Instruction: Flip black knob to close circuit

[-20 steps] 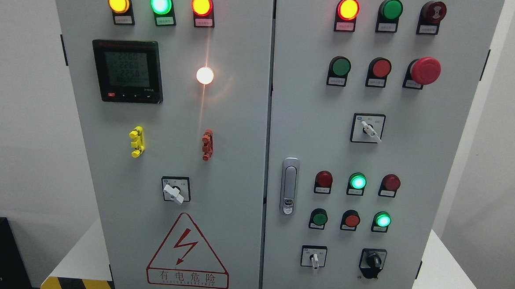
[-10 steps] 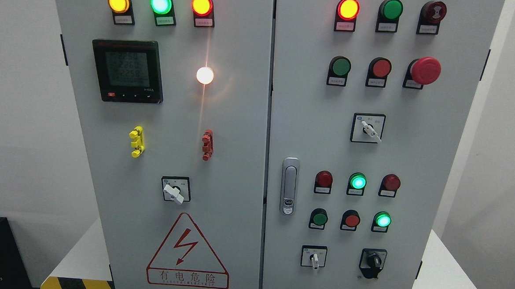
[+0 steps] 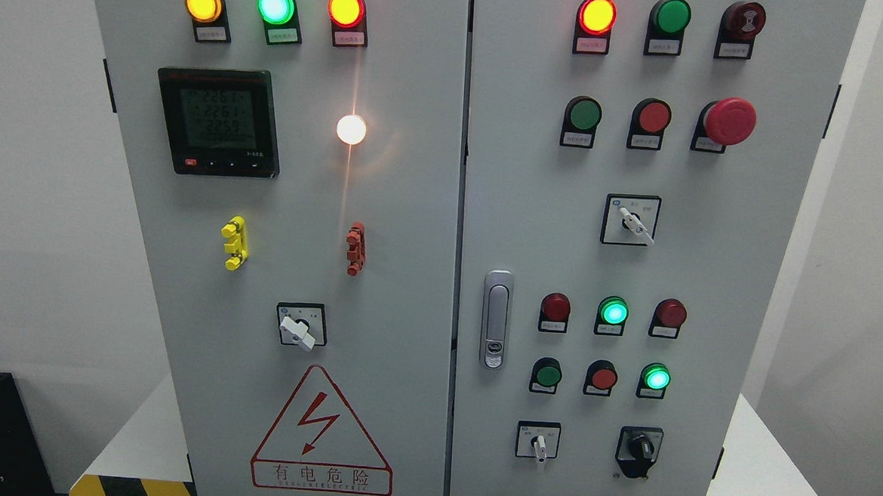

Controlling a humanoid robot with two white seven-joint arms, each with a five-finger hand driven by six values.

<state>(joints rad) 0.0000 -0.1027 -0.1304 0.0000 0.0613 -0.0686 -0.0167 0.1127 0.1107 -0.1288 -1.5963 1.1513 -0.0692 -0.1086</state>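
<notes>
Nothing looks started: the black knob (image 3: 639, 449) sits untouched at the cabinet's (image 3: 383, 200) five o'clock corner, right of a white-handled switch (image 3: 539, 442), and neither hand shows, so its fingers cannot be judged.

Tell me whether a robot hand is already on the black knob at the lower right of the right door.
No: the black knob stands alone on the right door, and no hand or arm shows anywhere in the head view.
</notes>
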